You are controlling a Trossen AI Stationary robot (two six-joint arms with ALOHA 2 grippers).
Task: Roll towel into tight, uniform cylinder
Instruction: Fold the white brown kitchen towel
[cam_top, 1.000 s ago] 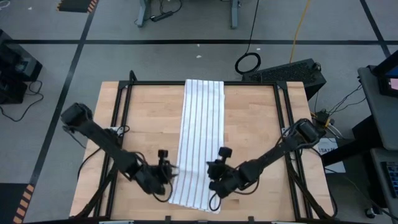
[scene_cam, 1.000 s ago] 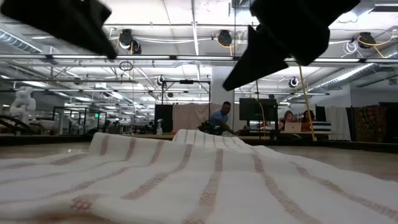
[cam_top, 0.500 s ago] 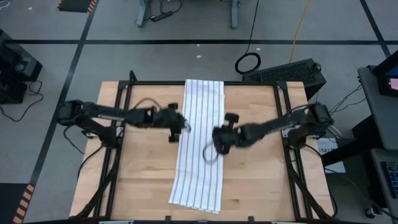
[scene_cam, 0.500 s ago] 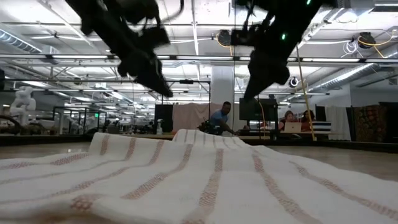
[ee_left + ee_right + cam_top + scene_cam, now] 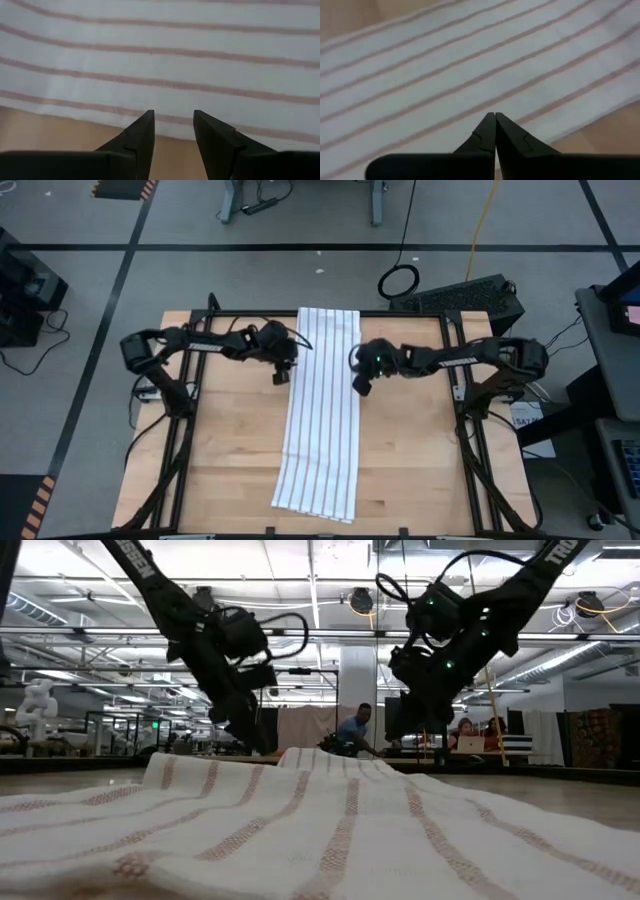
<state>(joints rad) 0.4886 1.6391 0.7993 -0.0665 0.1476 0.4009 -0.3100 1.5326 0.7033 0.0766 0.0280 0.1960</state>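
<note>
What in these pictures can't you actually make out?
- Towel: its far end, low view, hidden behind its own folds.
- Towel's ends: both wrist views, cut off by the picture edges.
- Left end effector and right end effector: high view, fingers too small to judge.
- People: low view, too far off.

— Any lettering to read?
— On the right arm (image 5: 548, 558), seen from bench level: white capitals starting "TRO", cut off by the top edge.
— And along the left arm (image 5: 135, 565)?
— White capitals as well, slanted and only partly in frame; legible in part, ending "SSEN".
— Anywhere else, from above or from the wrists?
— Nothing clear enough to read.
</note>
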